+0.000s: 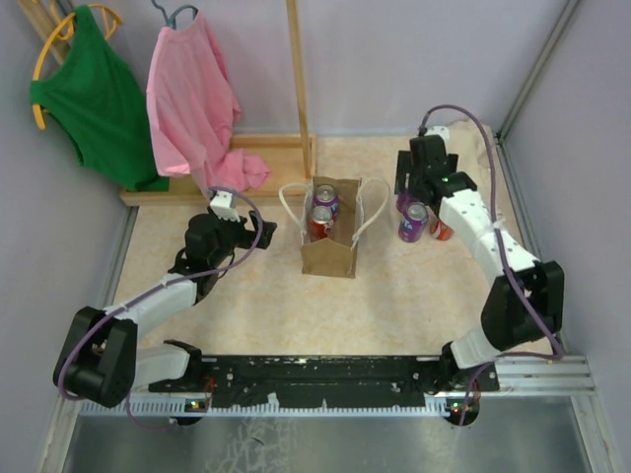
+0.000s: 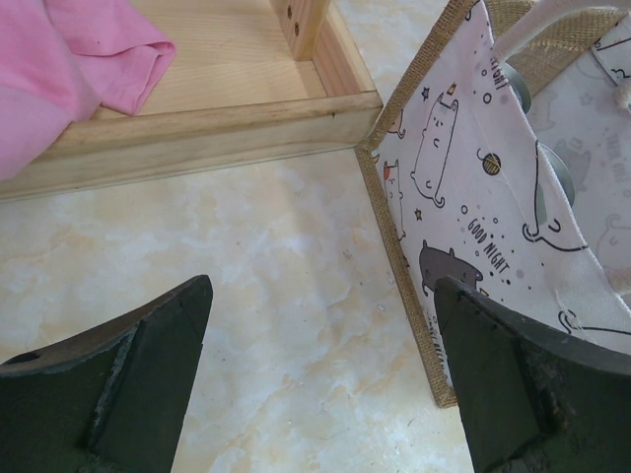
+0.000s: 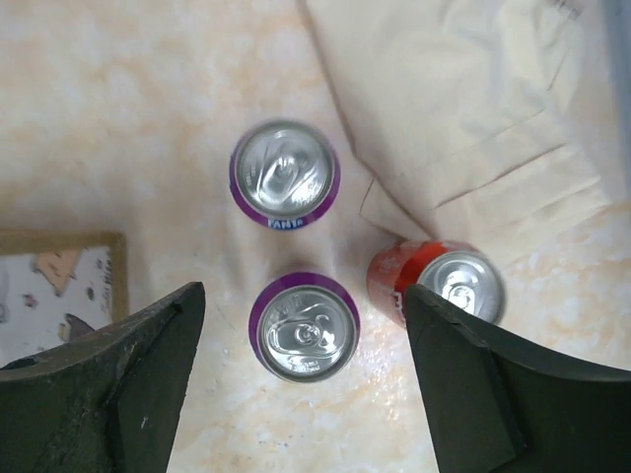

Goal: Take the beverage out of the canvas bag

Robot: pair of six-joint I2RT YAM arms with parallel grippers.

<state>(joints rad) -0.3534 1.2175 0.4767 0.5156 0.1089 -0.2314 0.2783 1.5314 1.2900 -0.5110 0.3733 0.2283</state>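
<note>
The tan canvas bag [image 1: 330, 246] with white loop handles stands upright mid-table, and holds a purple can [image 1: 325, 200] and a red can [image 1: 320, 223]. Its cat-print side [image 2: 473, 187] shows in the left wrist view. My left gripper [image 1: 258, 232] is open and empty just left of the bag, low over the table [image 2: 320, 379], its right finger near the bag's corner. My right gripper [image 1: 416, 202] is open right of the bag, above a purple can [image 3: 307, 330] standing on the table between its fingers [image 3: 306, 389]. A second purple can [image 3: 285, 175] and a red can [image 3: 444, 284] stand beside it.
A wooden rack base [image 2: 197, 128] lies behind the left gripper, with a pink shirt [image 1: 192, 99] and a green one [image 1: 94, 94] hanging over it. A cream cloth [image 3: 473, 108] lies beyond the cans on the right. Walls close the table's sides.
</note>
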